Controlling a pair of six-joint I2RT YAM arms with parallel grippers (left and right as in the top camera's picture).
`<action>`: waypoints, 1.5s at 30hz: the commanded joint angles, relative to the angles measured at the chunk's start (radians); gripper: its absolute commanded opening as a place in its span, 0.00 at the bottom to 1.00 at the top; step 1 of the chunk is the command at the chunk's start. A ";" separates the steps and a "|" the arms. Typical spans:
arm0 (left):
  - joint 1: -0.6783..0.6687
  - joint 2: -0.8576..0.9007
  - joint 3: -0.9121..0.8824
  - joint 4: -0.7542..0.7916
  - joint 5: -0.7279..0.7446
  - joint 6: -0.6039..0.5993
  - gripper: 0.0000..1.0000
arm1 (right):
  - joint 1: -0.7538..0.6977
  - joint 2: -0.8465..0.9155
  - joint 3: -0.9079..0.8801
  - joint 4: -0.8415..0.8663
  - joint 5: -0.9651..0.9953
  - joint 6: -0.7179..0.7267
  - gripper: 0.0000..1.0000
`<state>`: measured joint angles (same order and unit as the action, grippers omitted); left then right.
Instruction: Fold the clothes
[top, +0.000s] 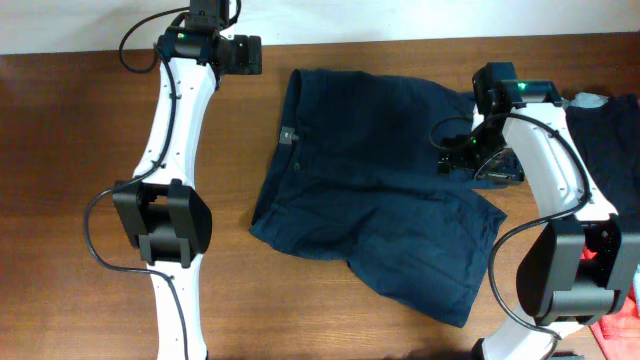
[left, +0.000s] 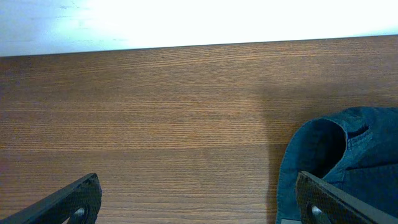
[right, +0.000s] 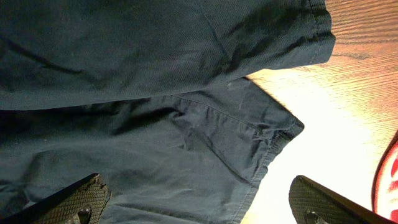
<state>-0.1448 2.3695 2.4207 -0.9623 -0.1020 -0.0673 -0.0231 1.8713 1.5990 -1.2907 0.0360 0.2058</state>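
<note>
Navy shorts (top: 380, 190) lay spread on the wooden table (top: 60, 150), waistband to the left, legs pointing right. The left gripper (top: 245, 55) hung over bare wood just beyond the waistband; the right gripper (top: 455, 150) hovered over the leg hems, near a garment heap (top: 610, 130)

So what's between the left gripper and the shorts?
Just bare wooden table. The overhead view shows a narrow strip of it between the open left gripper and the waistband edge of the shorts, with nothing lying on it.
</note>
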 joint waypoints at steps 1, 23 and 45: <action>0.002 0.006 0.002 -0.001 -0.003 0.016 0.99 | -0.003 -0.001 0.019 -0.003 -0.002 0.000 0.99; 0.002 0.006 0.002 -0.001 -0.003 0.016 0.99 | -0.003 -0.001 0.019 -0.003 -0.002 0.000 0.99; 0.002 0.006 0.002 -0.131 0.012 0.016 0.99 | -0.003 -0.001 0.019 0.338 -0.145 0.027 0.99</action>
<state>-0.1448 2.3695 2.4207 -1.0462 -0.1005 -0.0669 -0.0231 1.8713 1.6028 -0.9493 -0.0273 0.2108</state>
